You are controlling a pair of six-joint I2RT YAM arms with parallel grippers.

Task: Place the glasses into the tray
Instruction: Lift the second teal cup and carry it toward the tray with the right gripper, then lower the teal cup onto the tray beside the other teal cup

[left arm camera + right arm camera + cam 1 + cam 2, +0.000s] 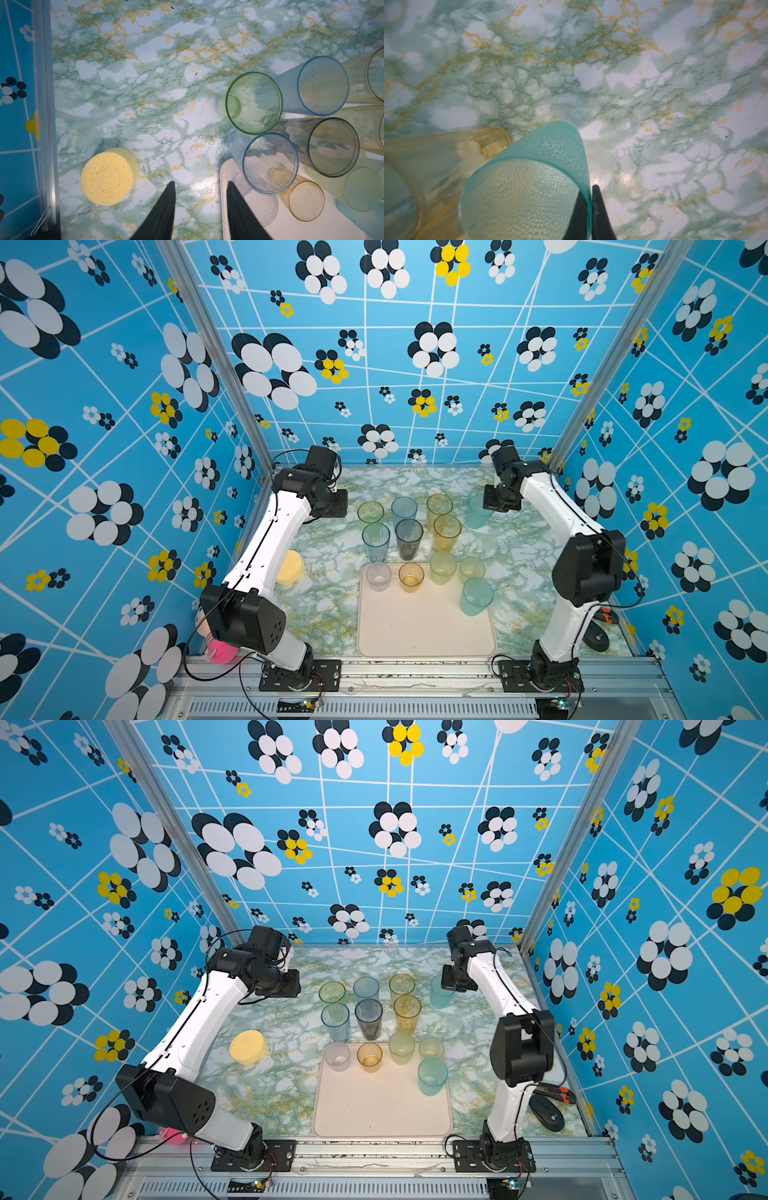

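Clamped right gripper (590, 188) on teal tumbler (529, 182) wall, axis near upright.
Found tray (415, 639) nearer the arm bases, closest to right arm; with left gripper (200, 184) parted, empty.

In both top views we look down from high above the front edge, facing the back wall (415, 373) and taking in the whole marbled table (324, 605). Our left wrist view looks straight down from nearer, sharing the yellow sponge (108, 176) and a corner of the tray (295, 230) with them. Our right wrist view sits closest, right against a teal glass (525, 187) over bare table.
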